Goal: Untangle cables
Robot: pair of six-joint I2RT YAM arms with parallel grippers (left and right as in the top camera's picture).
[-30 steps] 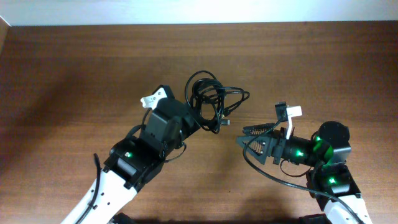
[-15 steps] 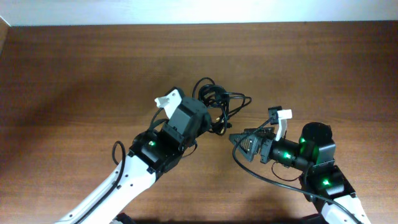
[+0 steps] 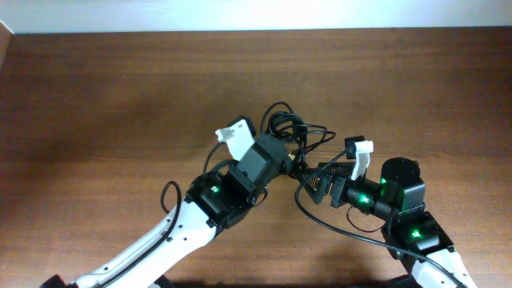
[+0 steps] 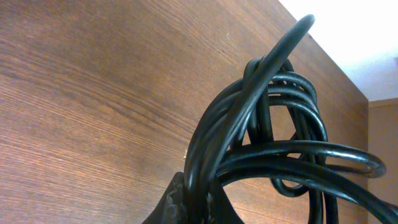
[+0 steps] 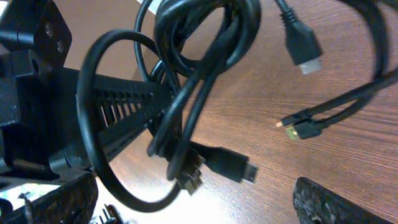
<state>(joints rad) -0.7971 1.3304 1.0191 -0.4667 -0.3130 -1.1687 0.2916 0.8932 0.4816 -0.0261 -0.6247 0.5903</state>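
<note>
The tangled bundle of thin black cables (image 3: 298, 132), clenched in the left hand (image 3: 294, 163), has shifted slightly to the right, still near the centre of the brown wooden worktop (image 3: 96, 96). The right hand (image 3: 308, 178), spread open, has closed in beside it, seemingly ready to tease out a strand.

Cables (image 4: 261, 143) run off left wrist view's right, bottom edges; left pincer (image 4: 194, 208) mostly cropped below.

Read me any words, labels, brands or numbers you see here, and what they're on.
None readable. The cables, their plugs, the left arm, the right arm and the wooden table show no word, label, brand or number. The green spots on the arms are plain lights.
</note>
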